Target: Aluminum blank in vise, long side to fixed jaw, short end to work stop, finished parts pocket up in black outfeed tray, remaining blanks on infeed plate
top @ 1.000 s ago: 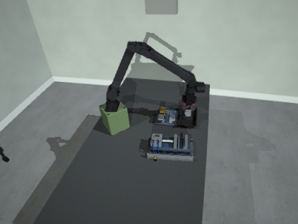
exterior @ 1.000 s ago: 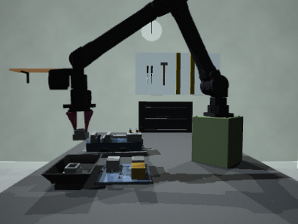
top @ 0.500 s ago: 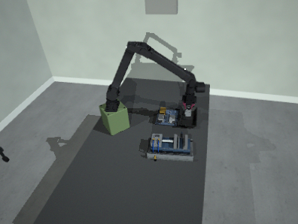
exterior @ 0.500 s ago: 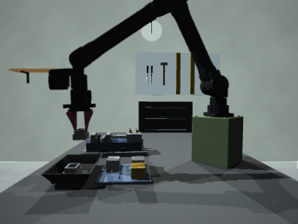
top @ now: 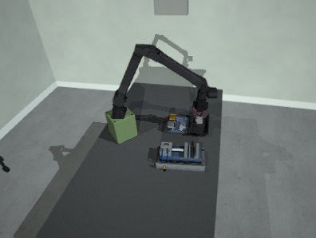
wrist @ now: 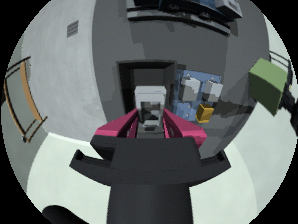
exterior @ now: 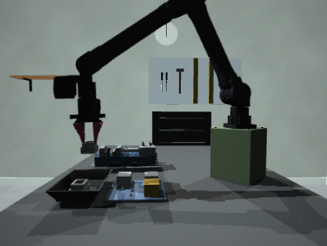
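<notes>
My gripper (exterior: pixel 88 142) is shut on a gray block (exterior: pixel 88 147) and holds it in the air above the black outfeed tray (exterior: pixel 78 191). In the wrist view the block (wrist: pixel 149 106) sits between the pink fingers, and a darker recess in its top looks like a pocket. One finished part (exterior: pixel 78 183) lies pocket up in the tray. The infeed plate (exterior: pixel 136 191) beside the tray carries two gray blanks (exterior: pixel 124 179) and a yellow brass blank (exterior: pixel 151 187). The vise (top: pixel 181 153) stands in front of the plate and tray in the top view; what lies between its jaws is not clear.
The arm's green pedestal (top: pixel 120 125) stands left of the infeed plate. A dark cabinet (exterior: pixel 182 128) and a tool board (exterior: pixel 194 80) are at the back wall, far from the work area. The vise has blue hoses (top: pixel 165 153) at its left end.
</notes>
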`<act>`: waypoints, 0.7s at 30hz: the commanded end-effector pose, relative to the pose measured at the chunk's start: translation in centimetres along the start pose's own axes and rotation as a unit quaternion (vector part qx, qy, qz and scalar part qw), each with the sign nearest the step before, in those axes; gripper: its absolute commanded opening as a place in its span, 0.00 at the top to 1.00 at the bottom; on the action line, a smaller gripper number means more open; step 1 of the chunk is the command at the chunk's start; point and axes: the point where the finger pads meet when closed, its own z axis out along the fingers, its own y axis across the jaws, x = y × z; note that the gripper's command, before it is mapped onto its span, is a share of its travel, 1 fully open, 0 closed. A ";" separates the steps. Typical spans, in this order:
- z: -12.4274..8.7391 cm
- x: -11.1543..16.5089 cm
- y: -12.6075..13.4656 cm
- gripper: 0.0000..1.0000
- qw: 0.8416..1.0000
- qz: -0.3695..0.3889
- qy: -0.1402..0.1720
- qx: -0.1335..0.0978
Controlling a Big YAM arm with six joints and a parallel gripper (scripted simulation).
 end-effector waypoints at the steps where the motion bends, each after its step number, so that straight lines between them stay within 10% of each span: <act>1: -4.8 -0.2 3.0 1.00 0.999 -0.001 0.010 -0.047; 21: -5.3 0.1 3.2 1.00 0.999 -0.003 0.010 -0.049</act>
